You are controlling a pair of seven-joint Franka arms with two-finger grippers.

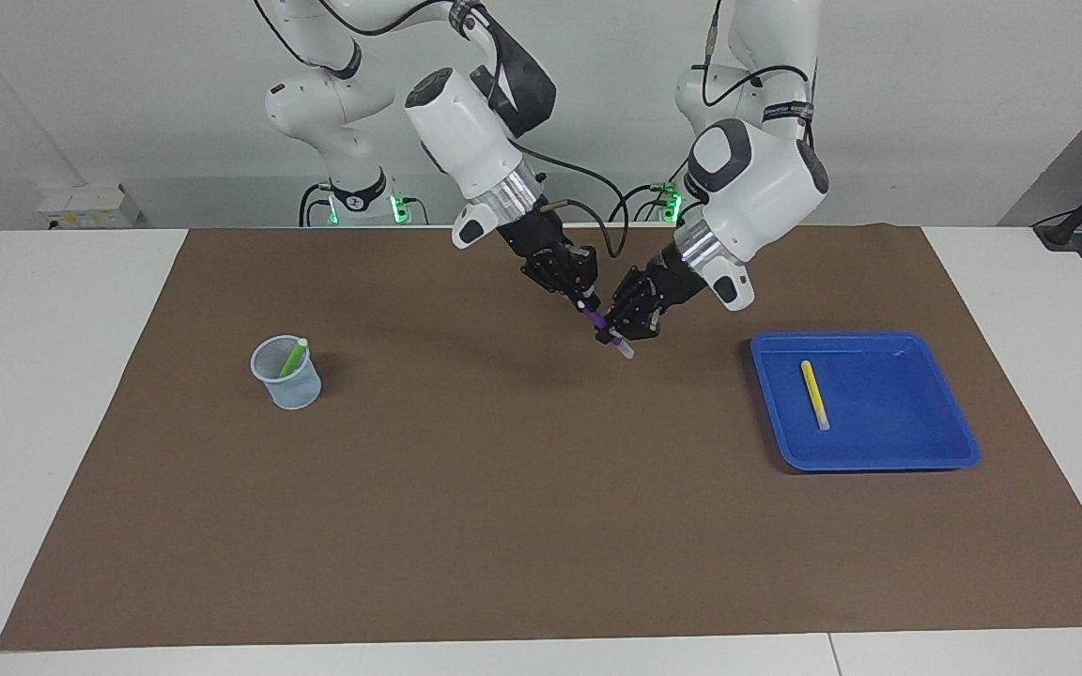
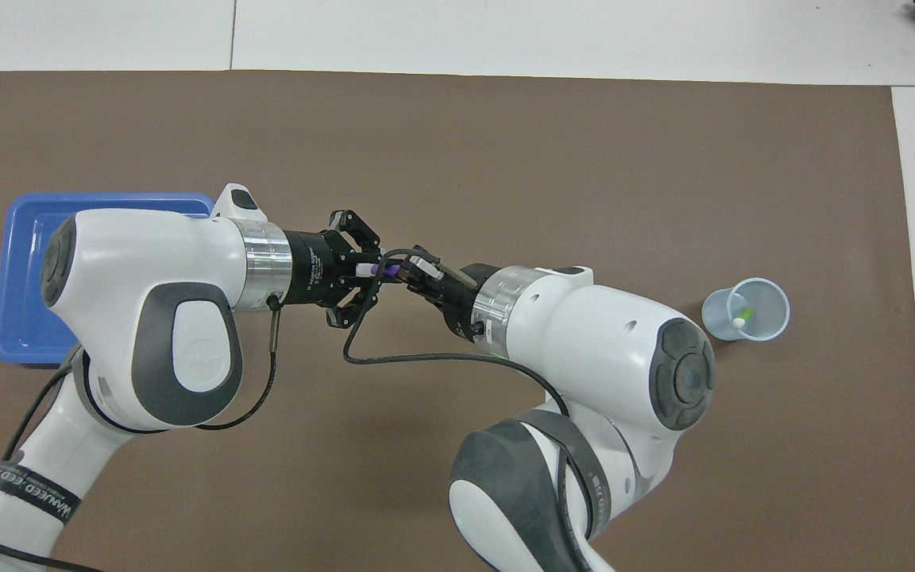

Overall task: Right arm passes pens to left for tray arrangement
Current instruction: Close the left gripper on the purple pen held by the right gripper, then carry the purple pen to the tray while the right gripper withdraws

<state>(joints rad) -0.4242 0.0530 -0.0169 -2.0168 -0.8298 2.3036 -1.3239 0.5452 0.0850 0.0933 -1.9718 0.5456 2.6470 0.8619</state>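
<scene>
From the facing view, one pen is done: the yellow pen lies flat in the tray, at the left arm's end of the bench. The purple pen is mid-handover, up in the air over the brown mat near the bench's middle. The right claw is clenched on its upper part, while the left claw sits around its lower, whitish end; whether that one has clamped yet I cannot tell here. The green pen stands in the translucent cup at the right arm's end, untouched. By my judgement roughly a third is finished.

From the overhead view, the left claw has its fingers closed around the pen's tip, so it looks clamped, and the right claw grips the purple shaft. The tray, partly hidden under the left arm, has bare floor showing. The mat between claws and cup is unobstructed.
</scene>
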